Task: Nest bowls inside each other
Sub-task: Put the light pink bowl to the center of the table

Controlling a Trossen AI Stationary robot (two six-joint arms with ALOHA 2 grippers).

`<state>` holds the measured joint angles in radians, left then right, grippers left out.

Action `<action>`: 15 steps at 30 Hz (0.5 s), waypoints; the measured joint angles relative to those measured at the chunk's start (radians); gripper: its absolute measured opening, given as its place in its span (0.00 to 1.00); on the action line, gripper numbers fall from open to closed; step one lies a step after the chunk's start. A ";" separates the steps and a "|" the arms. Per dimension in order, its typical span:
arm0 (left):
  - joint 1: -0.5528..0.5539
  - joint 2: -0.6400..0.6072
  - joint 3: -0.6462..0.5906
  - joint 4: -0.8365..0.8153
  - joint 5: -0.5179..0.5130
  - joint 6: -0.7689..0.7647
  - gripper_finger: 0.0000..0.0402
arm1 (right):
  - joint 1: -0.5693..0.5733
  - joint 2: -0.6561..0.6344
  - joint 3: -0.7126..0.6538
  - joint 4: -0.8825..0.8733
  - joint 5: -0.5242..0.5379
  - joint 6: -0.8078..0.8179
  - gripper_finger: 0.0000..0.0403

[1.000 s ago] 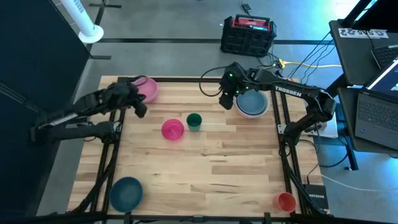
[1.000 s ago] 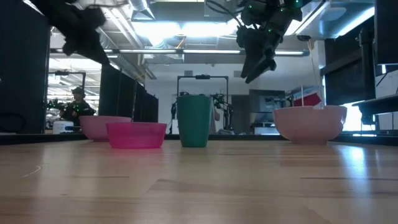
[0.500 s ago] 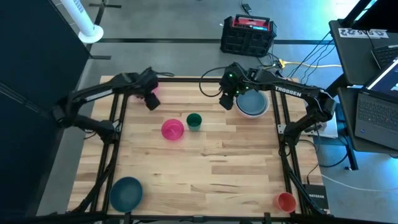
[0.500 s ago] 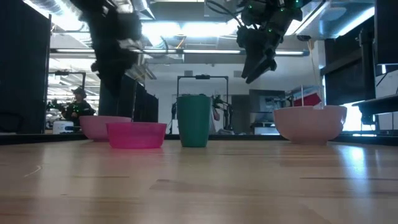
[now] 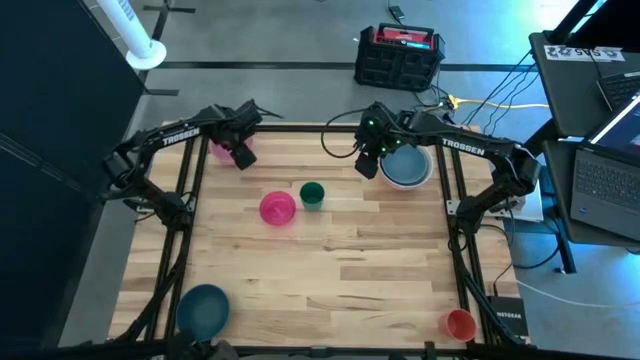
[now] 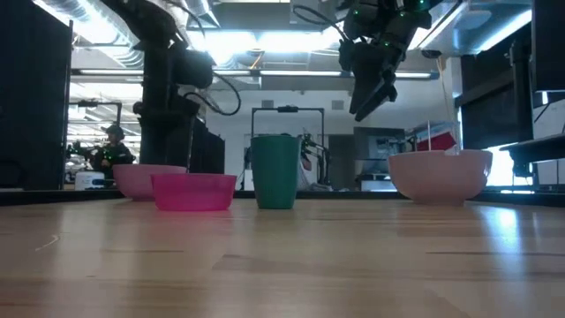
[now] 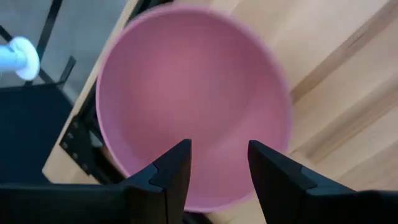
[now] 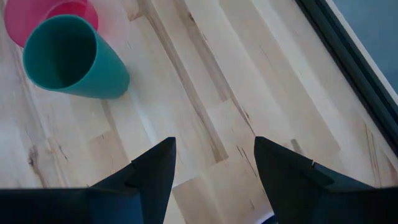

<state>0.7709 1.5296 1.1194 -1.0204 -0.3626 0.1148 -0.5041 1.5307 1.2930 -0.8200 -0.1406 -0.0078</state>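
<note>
The pale pink bowl [image 5: 222,150] stands on its base at the table's far left corner and fills the left wrist view [image 7: 186,106]. My left gripper [image 5: 243,152] hangs open over it, fingers pointing down at its inside [image 7: 217,168]. The hot pink bowl [image 5: 277,208] and the tall teal cup [image 5: 312,195] stand side by side mid-table. The white bowl [image 5: 405,166] sits far right. My right gripper [image 5: 368,160] hovers open beside it over bare wood [image 8: 214,168]. The blue bowl [image 5: 203,308] rests near left.
A red cup [image 5: 460,323] stands at the near right corner. The table's dark frame rail [image 7: 81,143] runs close behind the pale pink bowl. Bare wood [image 5: 340,270] stretches across the middle and near half of the table.
My left gripper has come down over the pale pink bowl and tipped to point steeply down. The bowls have stayed where they were.
</note>
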 joint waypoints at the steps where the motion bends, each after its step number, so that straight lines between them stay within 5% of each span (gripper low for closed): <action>1: 0.004 0.000 -0.001 -0.005 0.000 0.003 0.36 | 0.000 0.000 0.000 0.000 0.000 0.000 0.51; 15: -0.031 0.021 -0.001 -0.032 0.057 0.053 0.36 | 0.000 0.000 0.000 0.001 -0.001 0.002 0.51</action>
<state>0.7399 1.5508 1.1187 -1.0521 -0.3057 0.1677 -0.5041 1.5304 1.2927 -0.8187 -0.1416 -0.0063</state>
